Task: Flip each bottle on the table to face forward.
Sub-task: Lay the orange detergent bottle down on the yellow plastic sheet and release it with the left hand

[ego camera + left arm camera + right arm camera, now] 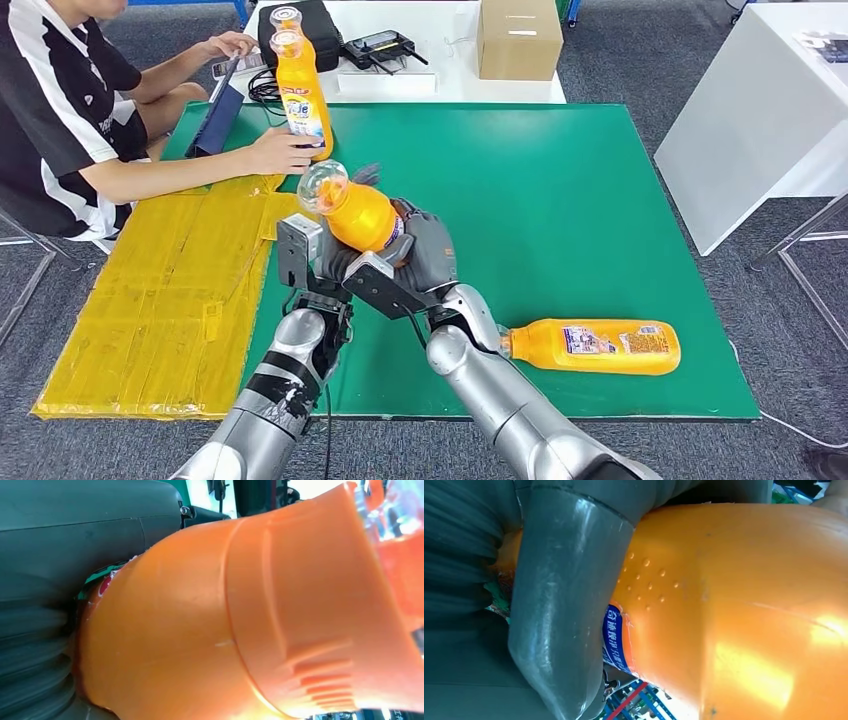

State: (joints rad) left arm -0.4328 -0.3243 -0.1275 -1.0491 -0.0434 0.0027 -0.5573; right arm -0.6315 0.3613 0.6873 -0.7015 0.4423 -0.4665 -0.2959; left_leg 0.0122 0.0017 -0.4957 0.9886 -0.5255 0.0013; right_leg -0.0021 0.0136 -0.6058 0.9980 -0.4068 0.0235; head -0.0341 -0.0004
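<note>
Held bottle (355,212): gripped mid-frame above the tabletop (560,200) by both the left hand (335,262) and the right hand (428,248), fingers wrapped around it.
Done: upper-left bottle (303,95) stood upright, steadied by a person's hand (280,152).
Left: lower-right bottle (595,346) lying flat.

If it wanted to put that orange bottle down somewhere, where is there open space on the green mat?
The widest bare patch of the green mat lies to the robot's right of the held bottle, beyond the lying bottle. It is crowded at the mat's far left corner, where a person's hand steadies the upright bottle, and around both robot hands.
</note>
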